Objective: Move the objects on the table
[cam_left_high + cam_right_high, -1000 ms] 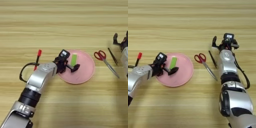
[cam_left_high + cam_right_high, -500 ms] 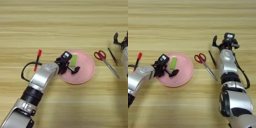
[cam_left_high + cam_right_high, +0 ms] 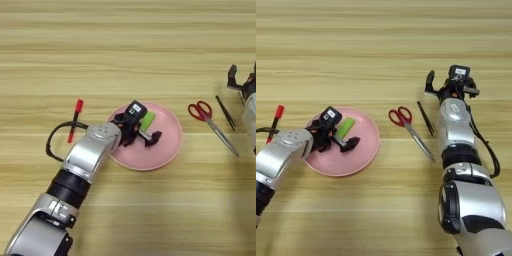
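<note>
The left pincer (image 3: 141,136) has moved down, open, to the green block (image 3: 147,120) on the pink plate (image 3: 165,150).

Both arms are clad in smooth silver-grey rounded shells, divided by black ring joints — a broad black band sits on the left forearm, another on the right arm between its segments. A black cable loops clear of the left arm near the wrist; a second black cable runs down the outer side of the right arm. The left gripper (image 3: 141,133) and the right gripper (image 3: 448,86) are black, two-fingered, each topped by a small black block with a white label.
</note>
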Controlling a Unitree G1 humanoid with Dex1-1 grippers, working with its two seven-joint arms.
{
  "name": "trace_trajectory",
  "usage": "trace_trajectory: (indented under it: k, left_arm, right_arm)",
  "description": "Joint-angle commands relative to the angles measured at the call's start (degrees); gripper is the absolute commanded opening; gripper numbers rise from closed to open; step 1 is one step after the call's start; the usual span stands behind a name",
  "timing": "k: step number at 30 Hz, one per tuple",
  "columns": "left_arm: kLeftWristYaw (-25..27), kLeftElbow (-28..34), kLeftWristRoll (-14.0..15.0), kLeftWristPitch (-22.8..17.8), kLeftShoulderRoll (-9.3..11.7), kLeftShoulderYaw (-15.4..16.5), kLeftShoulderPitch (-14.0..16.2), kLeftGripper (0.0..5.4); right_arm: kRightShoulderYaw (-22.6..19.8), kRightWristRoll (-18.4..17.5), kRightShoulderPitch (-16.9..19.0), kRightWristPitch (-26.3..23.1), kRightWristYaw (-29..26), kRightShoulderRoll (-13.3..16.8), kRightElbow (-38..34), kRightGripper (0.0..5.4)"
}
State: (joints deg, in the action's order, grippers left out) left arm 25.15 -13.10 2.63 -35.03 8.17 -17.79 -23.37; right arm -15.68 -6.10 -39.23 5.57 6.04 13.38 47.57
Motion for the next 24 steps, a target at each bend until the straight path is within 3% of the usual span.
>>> trace_trajectory:
  k: [1,14,24]
  left_arm:
    - [-0.36,-2.4,-1.37,-0.48,0.07,-0.3,-0.16,5.4]
    - [-0.68,-2.61,-2.18,0.05,0.07,-0.31,-0.18,5.4]
    - [0.4,-0.34,-2.65,-1.28,2.11,-0.11,0.08,5.4]
  right_arm:
    - [-0.29,-0.45,0.44,-0.91,0.43,0.07,-0.64,5.37]
    - [-0.39,-0.51,0.55,-1.08,0.44,0.14,-1.06,5.37]
    - [-0.41,-0.47,0.27,-1.02,0.59,0.04,-0.9,5.37]
